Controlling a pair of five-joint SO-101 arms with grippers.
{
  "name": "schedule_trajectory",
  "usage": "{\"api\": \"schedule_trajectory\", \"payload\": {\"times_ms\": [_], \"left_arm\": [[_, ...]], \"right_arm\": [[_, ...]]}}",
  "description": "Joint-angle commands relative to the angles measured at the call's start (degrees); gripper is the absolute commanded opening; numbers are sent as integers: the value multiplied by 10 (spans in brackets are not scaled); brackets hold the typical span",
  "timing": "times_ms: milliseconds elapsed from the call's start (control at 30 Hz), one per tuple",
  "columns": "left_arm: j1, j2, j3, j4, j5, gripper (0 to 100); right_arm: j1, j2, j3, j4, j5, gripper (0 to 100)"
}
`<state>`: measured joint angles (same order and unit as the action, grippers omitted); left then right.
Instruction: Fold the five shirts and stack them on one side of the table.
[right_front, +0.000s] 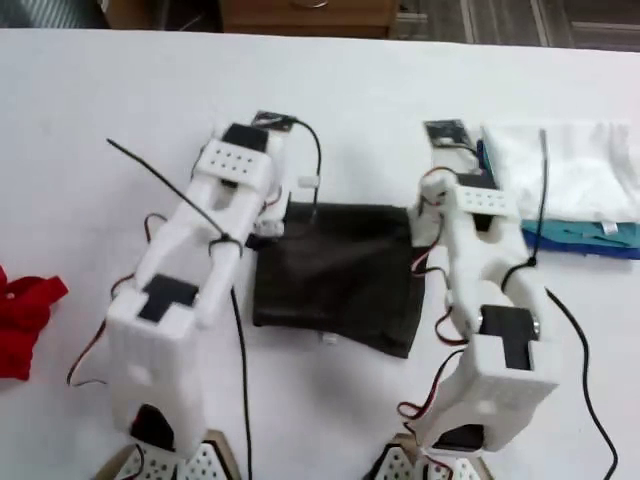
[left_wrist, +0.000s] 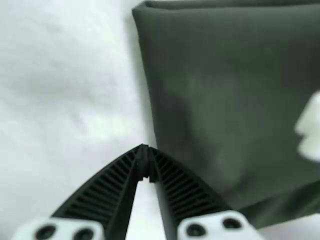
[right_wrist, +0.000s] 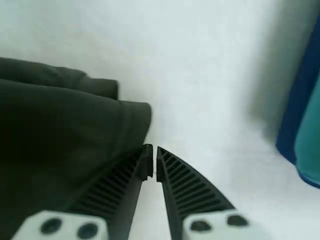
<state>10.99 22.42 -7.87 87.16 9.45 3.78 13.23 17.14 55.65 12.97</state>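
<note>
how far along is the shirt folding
Done: a folded stack, white over teal and blue, beside the right arm. In hand: the dark shirt lies folded between it and the left arm, not yet stacked. Left: the crumpled red shirt.

I run this lab-style bench remotely: white table (right_front: 380, 90), two arms (right_front: 185, 265) trailing loose wires (right_front: 244, 400), wooden cabinet (right_front: 300, 15) at twelve o'clock.

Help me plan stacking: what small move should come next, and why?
Probably open both grippers to grasp the dark shirt. It lies folded between the arms; the left gripper and right gripper sit shut at its side edges, and the stack of folded shirts lies beside the right arm.
</note>
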Motion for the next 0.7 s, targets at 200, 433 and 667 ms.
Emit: {"api": "schedule_trajectory", "payload": {"times_ms": [200,433,667], "left_arm": [[74,-221,294,-174,-70,27],[79,-245,415,-248,-96,27],[80,-247,435,-255,-111,27]], "right_arm": [[27,-2,-27,-6,36,21],[0,-90,-30,44,-2,21],[-84,-87,-30,18,-25,21]]}}
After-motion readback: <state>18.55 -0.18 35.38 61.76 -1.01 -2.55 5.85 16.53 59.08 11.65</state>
